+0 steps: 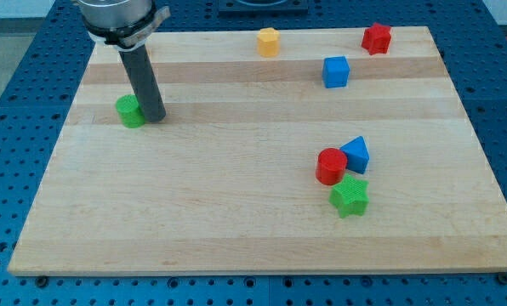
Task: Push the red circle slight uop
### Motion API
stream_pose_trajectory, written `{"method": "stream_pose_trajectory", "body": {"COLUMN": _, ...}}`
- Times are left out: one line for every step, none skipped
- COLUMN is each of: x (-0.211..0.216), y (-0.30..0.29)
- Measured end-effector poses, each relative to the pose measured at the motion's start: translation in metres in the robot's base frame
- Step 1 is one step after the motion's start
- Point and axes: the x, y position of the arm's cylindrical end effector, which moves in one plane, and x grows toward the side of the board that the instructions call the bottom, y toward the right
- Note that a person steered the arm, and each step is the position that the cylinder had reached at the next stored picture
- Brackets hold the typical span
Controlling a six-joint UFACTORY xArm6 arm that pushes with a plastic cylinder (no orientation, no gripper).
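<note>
Setting: a pale wooden tabletop [236, 221] lying on a blue perforated bench.
My tip: the dark rod's lower end [155, 118] rests at the view's upper left, just beside the green block [130, 111], on its right, possibly touching it.
Pincer: there is none on this arm, only the plain rod, so no wide or narrow state applies.
Red circle: the red circle [330, 166] sits right of centre in the lower half, well apart from my tip, far toward the view's right and lower down.
Its neighbours: the blue triangle [356, 154] touches or nearly touches its upper right; the green star [350, 196] lies just below and to its right, very close.
Other blocks: yellow block [269, 41], red star [376, 37] and blue cube [336, 71] near the view's top.
Risk one: leaving carelessly could drag the green block along, since the rod is right against it.
Risk two: reaching the circle's lower side means passing close to the green star; clipping it would scatter the cluster.
Risk three: an off-centre push could send the circle sideways into the blue triangle.
Risk four: only a slight push is wanted, so overshooting is likely.
</note>
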Motion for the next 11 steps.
{"method": "stream_pose_trajectory", "body": {"x": 0.000, "y": -0.009}}
{"method": "stream_pose_trajectory", "body": {"x": 0.000, "y": -0.009}}
{"method": "stream_pose_trajectory", "body": {"x": 0.000, "y": 0.001}}
{"method": "stream_pose_trajectory", "body": {"x": 0.015, "y": 0.036}}
{"method": "stream_pose_trajectory", "body": {"x": 0.054, "y": 0.070}}
{"method": "stream_pose_trajectory", "body": {"x": 0.086, "y": 0.107}}
{"method": "stream_pose_trajectory", "body": {"x": 0.115, "y": 0.137}}
{"method": "stream_pose_trajectory", "body": {"x": 0.125, "y": 0.170}}
{"method": "stream_pose_trajectory", "body": {"x": 0.127, "y": 0.199}}
{"method": "stream_pose_trajectory", "body": {"x": 0.127, "y": 0.221}}
{"method": "stream_pose_trajectory", "body": {"x": 0.127, "y": 0.237}}
